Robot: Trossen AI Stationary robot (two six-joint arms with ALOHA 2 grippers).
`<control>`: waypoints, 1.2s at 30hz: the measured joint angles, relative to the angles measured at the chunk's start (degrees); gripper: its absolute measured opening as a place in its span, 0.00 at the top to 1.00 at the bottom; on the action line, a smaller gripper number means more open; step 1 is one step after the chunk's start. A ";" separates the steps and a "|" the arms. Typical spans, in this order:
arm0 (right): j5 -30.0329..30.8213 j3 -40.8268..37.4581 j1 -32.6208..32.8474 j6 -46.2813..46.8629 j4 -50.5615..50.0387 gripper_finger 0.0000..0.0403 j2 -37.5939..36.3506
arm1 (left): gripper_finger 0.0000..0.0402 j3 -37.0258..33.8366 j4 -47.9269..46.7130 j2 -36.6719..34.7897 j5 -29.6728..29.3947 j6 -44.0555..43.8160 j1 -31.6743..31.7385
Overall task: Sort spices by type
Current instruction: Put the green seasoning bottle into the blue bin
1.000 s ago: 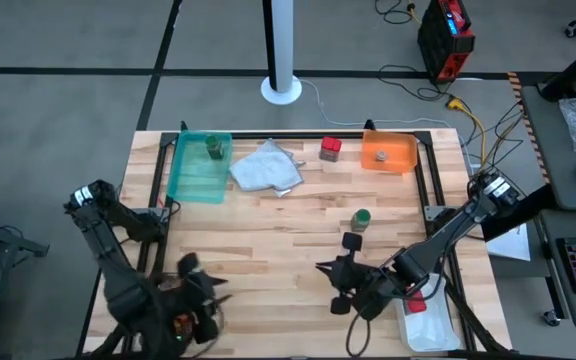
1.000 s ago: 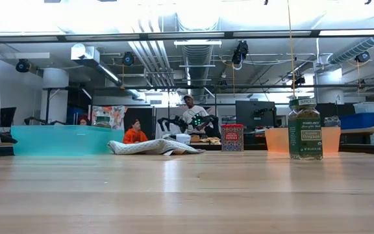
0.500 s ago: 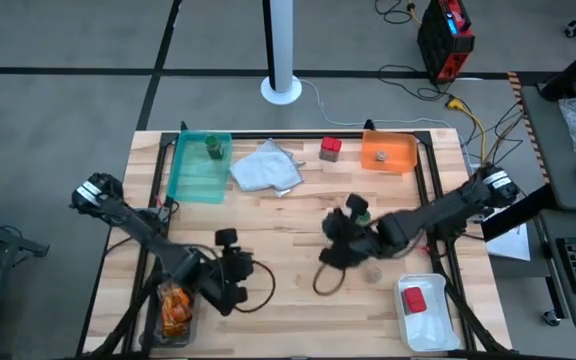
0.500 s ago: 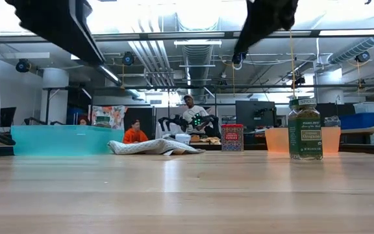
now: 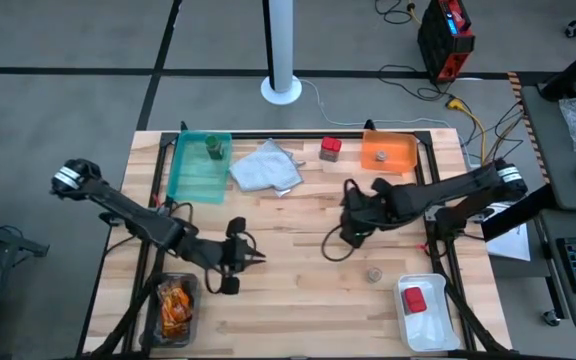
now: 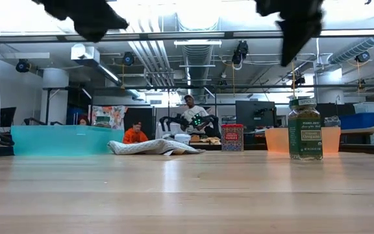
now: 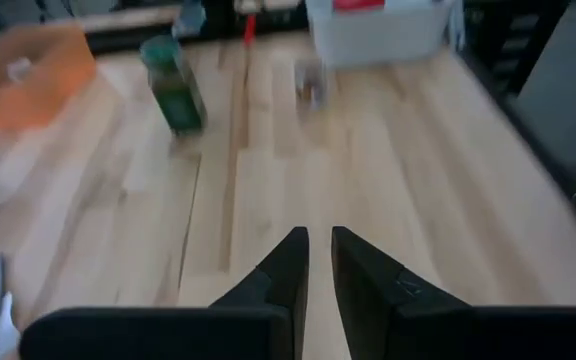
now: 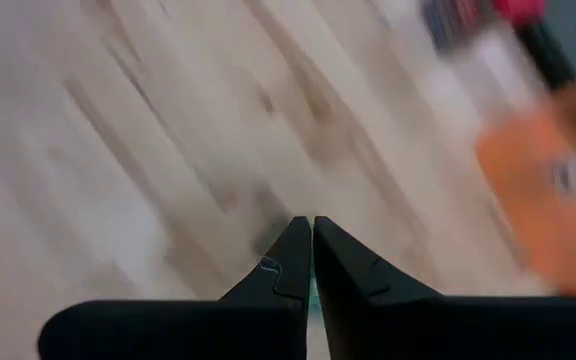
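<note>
A green-capped jar (image 6: 304, 129) stands upright on the wood; the left wrist view shows the same jar (image 7: 173, 85). My right gripper (image 5: 351, 212) hangs above it, shut, clear of its cap, and hides it from above; its fingers (image 8: 312, 225) point down at the boards. My left gripper (image 5: 256, 258) hovers shut over the table's middle (image 7: 318, 238). Another green-capped jar (image 5: 213, 150) stands in the teal tray. One red box (image 5: 330, 149) sits by the far edge, and another red box (image 5: 414, 299) is in the white tray. A tiny grey jar (image 5: 373, 273) rests on the table. Orange packets (image 5: 173, 303) lie in the near-left bin.
The pale grey cloth (image 5: 266, 168) lies between the teal tray (image 5: 190, 170) and the red box. The orange tray (image 5: 398, 155) at the far right holds a small grey jar (image 5: 379, 157). The white tray (image 5: 430, 325) sits at the near right corner. Bare wood lies between the two grippers.
My right gripper has swung from the near edge toward the far edge and now hangs over the green-capped jar. My left gripper has moved from the near-left corner out toward the table's middle, uncovering the bin of orange packets. No object has moved.
</note>
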 joint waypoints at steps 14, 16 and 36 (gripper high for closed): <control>-8.30 -1.50 -1.15 12.98 -7.63 0.61 -6.64 | 0.83 6.23 -3.43 -4.48 -11.68 2.60 -0.01; -8.24 -1.88 -1.54 14.54 -7.31 0.51 -5.17 | 0.77 6.54 -4.03 -4.46 -11.65 2.62 -0.02; -9.86 -2.59 -7.80 10.10 -5.57 0.15 4.76 | 0.39 6.05 -3.88 -2.03 -16.46 5.54 -0.07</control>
